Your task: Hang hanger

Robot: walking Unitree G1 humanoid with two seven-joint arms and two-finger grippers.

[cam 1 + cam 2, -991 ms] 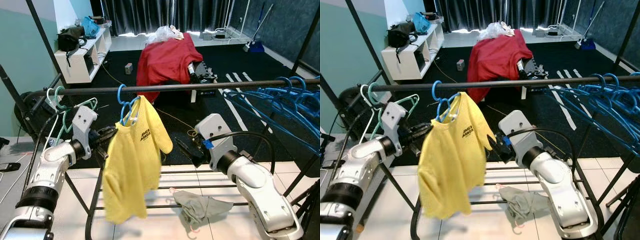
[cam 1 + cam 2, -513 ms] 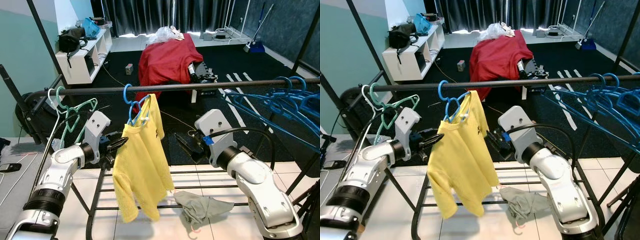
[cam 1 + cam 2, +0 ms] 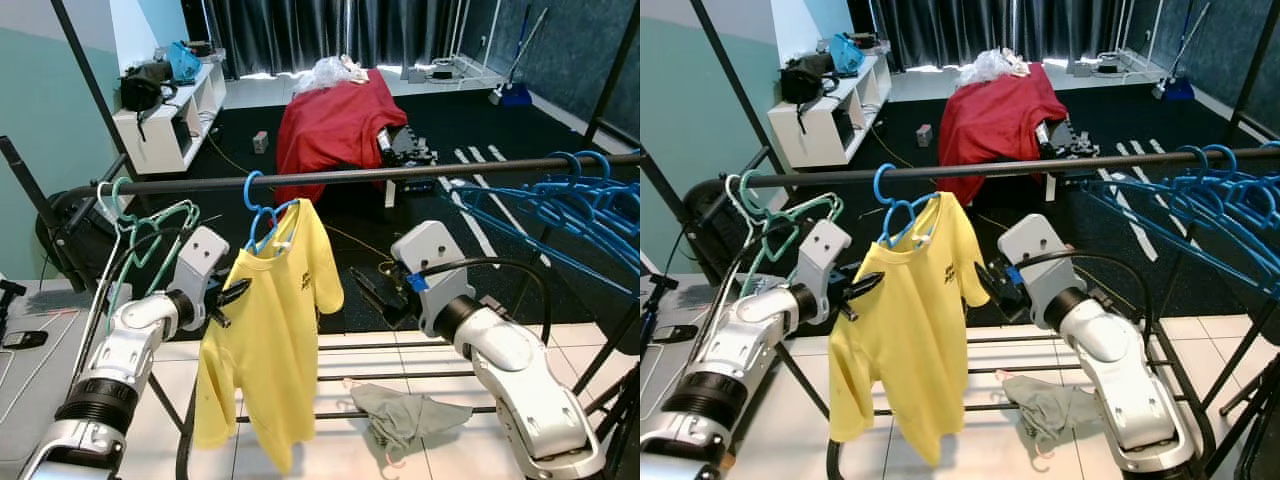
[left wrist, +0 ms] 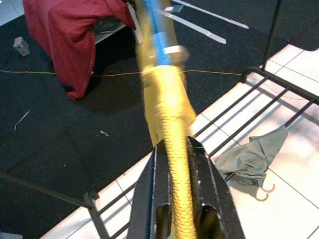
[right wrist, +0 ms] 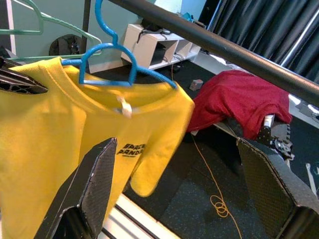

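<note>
The blue hanger (image 3: 262,208) hung by its hook on the dark rail (image 3: 400,172), carrying a yellow T-shirt (image 3: 265,330). The left gripper (image 3: 232,293) sat at the shirt's left shoulder, a little below the hanger's arm; in the left wrist view its two black fingers (image 4: 154,199) stood narrowly apart with the yellow cloth running between them, though whether they pressed on it could not be told. The right gripper (image 3: 368,296) hovered just beside the shirt's other sleeve, apart from it, and in the right wrist view its fingers (image 5: 89,184) were spread wide with nothing between them.

The hanger was thin blue plastic with a round hook, and a small white tag showed at the shirt's collar. The shirt hung loose and bore a small dark print on the chest.

Pale green hangers (image 3: 140,225) hung on the rail near its left end, and a bunch of blue hangers (image 3: 560,205) crowded the right end. A grey garment (image 3: 400,415) lay on the rack's lower bars (image 3: 340,378). Beyond the rail, a red cloth (image 3: 330,120) covered something on the black floor, and a white shelf (image 3: 165,110) stood by the wall.
</note>
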